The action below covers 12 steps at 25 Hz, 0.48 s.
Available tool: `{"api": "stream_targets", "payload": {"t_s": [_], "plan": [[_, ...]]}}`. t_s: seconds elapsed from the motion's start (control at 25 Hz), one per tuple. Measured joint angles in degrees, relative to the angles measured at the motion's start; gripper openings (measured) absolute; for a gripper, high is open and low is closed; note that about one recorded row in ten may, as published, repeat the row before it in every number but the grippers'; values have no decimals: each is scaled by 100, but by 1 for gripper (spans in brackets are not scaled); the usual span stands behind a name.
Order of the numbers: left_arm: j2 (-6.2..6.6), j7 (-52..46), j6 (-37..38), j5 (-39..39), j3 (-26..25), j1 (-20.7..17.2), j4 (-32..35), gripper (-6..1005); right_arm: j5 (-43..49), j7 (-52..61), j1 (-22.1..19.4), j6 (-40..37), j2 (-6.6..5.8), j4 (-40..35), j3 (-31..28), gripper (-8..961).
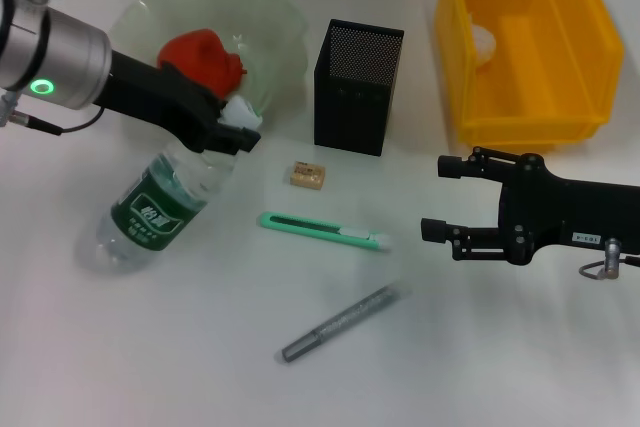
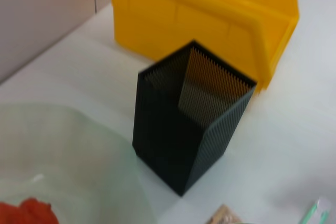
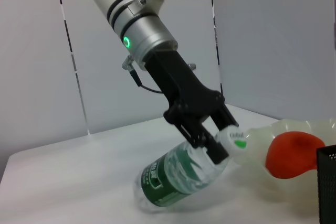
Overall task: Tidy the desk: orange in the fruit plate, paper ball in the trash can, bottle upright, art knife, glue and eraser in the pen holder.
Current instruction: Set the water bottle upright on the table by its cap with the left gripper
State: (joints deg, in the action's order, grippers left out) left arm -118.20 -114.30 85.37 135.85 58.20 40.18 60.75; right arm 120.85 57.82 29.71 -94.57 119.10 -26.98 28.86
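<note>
Your left pincer point(image 1: 228, 127) is clamped on the tilted bottle point(image 1: 150, 209); right pincer point(image 1: 440, 199), jaws apart, idles; knife point(image 1: 322, 231), glue point(image 1: 338, 324), eraser point(image 1: 308, 176) remain.

You've got a plain white table point(image 1: 180, 347) here. Sitting on it: a pale green fruit plate point(image 1: 280, 17) at the back left, a black mesh pen holder point(image 1: 357, 87) standing upright just right of it, and a yellow bin point(image 1: 525, 47) at the back right. In the middle there's a small tan eraser point(image 1: 307, 176), then a green art knife point(image 1: 322, 231) lying flat in front of it, and a grey glue stick point(image 1: 340, 324) nearest you. The green-labelled water bottle point(image 1: 150, 209) is tilted, base on the table at left.
</note>
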Motion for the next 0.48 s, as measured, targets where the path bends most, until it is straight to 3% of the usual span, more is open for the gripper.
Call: {"api": "stream_targets", "payload": {"t_s": [0.48], "plan": [[6, 647, 436, -488, -796, -163, 70, 437, 0, 9, 17, 0, -1, 0, -14, 827]]}}
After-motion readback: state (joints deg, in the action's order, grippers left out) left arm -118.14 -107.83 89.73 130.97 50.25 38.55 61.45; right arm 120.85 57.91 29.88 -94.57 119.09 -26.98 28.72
